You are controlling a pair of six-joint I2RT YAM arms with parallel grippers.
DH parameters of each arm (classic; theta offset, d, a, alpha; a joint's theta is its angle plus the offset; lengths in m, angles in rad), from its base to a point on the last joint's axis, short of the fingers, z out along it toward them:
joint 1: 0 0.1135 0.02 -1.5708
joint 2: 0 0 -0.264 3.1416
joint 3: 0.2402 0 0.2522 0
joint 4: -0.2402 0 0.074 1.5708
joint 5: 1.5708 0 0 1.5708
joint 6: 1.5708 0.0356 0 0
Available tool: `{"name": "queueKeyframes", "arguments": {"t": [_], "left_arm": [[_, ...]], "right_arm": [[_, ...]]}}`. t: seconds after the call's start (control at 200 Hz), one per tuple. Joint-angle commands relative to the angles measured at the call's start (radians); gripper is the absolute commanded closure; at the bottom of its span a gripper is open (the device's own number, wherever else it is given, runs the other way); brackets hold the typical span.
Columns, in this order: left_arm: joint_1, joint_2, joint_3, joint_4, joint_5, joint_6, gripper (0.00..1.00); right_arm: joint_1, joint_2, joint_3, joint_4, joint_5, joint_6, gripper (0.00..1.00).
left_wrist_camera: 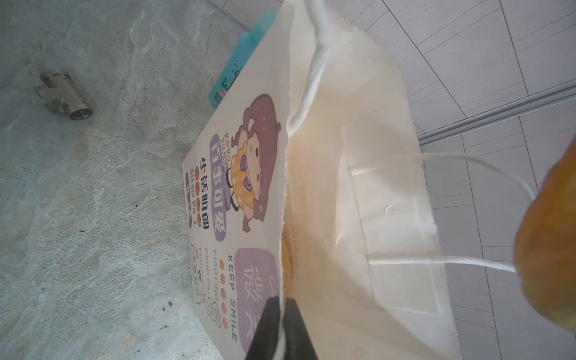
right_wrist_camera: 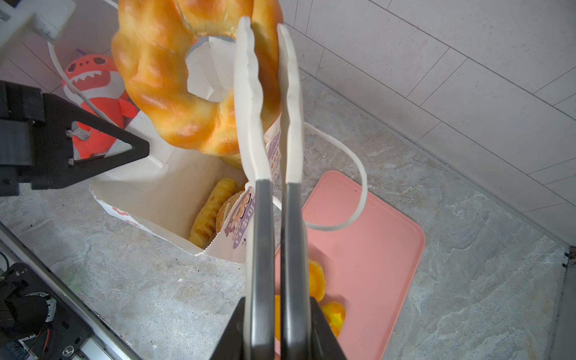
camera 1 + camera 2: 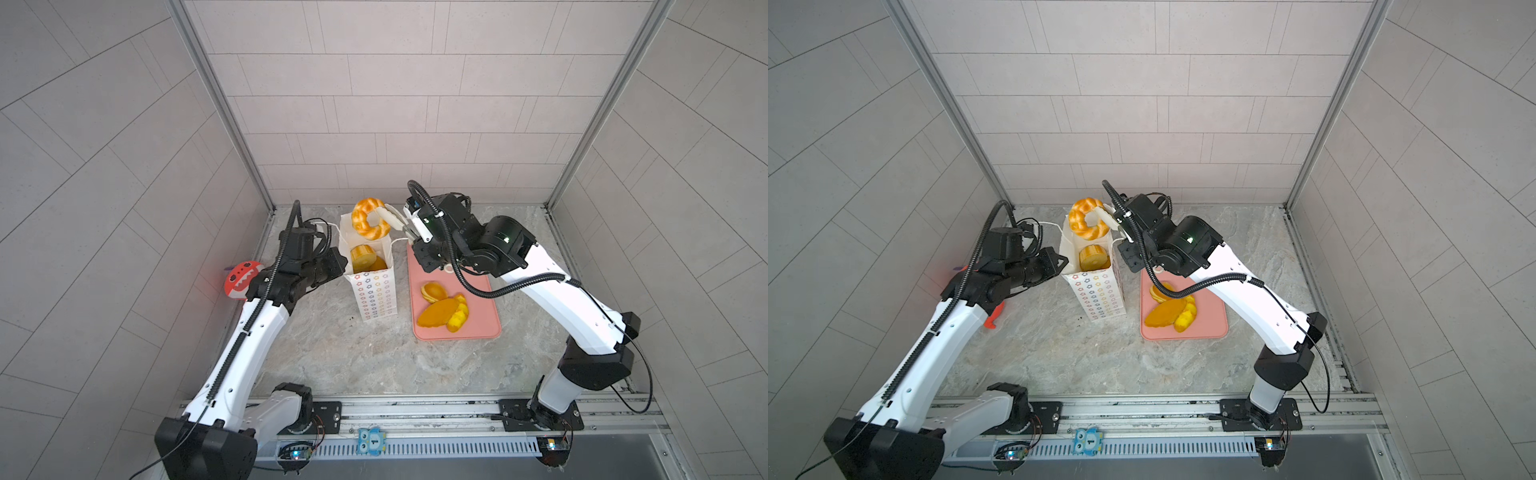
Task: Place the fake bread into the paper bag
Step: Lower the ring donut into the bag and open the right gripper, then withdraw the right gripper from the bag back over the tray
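Note:
The white paper bag (image 3: 374, 295) (image 3: 1098, 297) stands upright and open at mid-table. My left gripper (image 3: 343, 264) (image 1: 283, 300) is shut on its rim, pinching the paper wall (image 1: 389, 187). Above the bag's mouth hangs a glossy twisted ring of fake bread (image 3: 368, 224) (image 3: 1088, 218) (image 2: 162, 78), with my right gripper (image 3: 388, 216) (image 2: 265, 28) shut on one side of it. Other bread pieces (image 3: 363, 255) (image 2: 212, 212) lie inside the bag. Three more (image 3: 440, 309) (image 3: 1167, 311) sit on the pink tray (image 3: 478, 316) (image 2: 374, 249).
A red shark toy (image 3: 239, 278) (image 2: 93, 78) lies by the left wall behind the left arm. A metal pipe fitting (image 1: 64, 95) and a teal packet (image 1: 237, 68) lie on the stone floor behind the bag. Tiled walls close in three sides.

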Motion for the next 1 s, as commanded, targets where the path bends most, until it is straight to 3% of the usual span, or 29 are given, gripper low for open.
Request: {"name": "queueKeyframes", "arguments": {"t": [0.0,0.425,0.766,0.996], "left_arm": [[-0.003,-0.014,0.033,-0.001,0.004,-0.001,0.90],[-0.002,-0.018,0.033,-0.005,-0.002,0.000,0.90],[-0.003,-0.019,0.030,-0.011,-0.006,0.005,0.90],[-0.003,-0.022,0.028,-0.013,-0.008,0.007,0.90]], "right_arm": [[0.016,0.010,0.041,-0.012,0.069,-0.026,0.73],[0.024,0.042,0.048,-0.023,0.091,-0.038,0.72],[0.027,0.045,0.048,-0.020,0.088,-0.039,0.61],[0.027,0.041,0.048,-0.019,0.092,-0.037,0.60]]}}
